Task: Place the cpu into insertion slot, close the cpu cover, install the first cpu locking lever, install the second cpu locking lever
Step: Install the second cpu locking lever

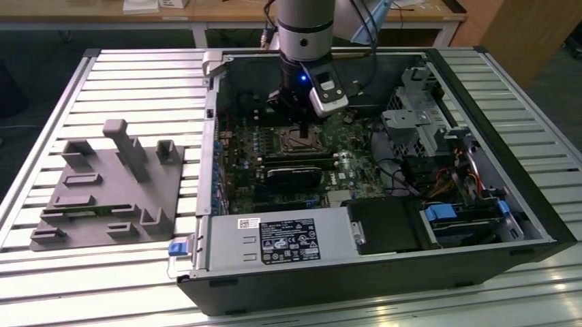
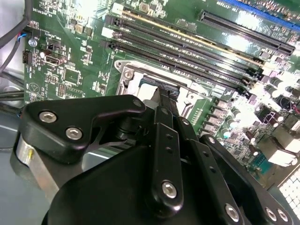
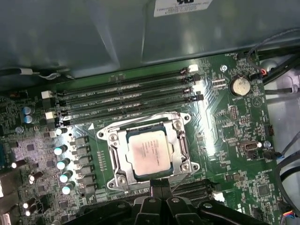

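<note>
In the first wrist view the cpu lies flat in the insertion slot, with the silvery cpu cover framing it. The tool hangs just beside the socket's edge, its fingers drawn together and gripping nothing. In the exterior view it stands low inside the open computer case on the counter.

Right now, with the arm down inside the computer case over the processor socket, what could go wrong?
1. The black gripper hangs at the edge of the silvery square cpu cover; a sideways drift could scrape the frame or bend it.
2. The dull grey square cpu lies in the black-rimmed insertion slot; if it sits slightly askew, pressing on it may damage the contacts.
3. The long black memory slots run close beside the socket and could be struck.
</note>
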Robot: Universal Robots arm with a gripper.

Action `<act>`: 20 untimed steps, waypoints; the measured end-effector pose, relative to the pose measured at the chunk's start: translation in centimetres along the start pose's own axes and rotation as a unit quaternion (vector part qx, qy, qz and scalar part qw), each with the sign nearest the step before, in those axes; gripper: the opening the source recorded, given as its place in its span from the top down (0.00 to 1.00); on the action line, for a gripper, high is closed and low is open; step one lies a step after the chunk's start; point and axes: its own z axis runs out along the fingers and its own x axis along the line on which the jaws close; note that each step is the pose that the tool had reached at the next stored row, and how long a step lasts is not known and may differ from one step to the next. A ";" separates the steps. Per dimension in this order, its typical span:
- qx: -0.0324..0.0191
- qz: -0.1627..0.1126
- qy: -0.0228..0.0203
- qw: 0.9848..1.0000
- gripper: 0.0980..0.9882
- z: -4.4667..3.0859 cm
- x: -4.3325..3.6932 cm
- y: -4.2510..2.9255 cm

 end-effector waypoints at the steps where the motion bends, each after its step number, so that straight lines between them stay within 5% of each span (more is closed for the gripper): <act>1: 0.000 0.000 0.000 1.000 0.99 0.00 -0.02 -0.10; 10: -0.001 0.000 0.000 1.000 0.99 0.08 -0.30 -1.47; 20: -0.015 0.001 0.003 1.000 0.99 0.54 -0.12 -2.79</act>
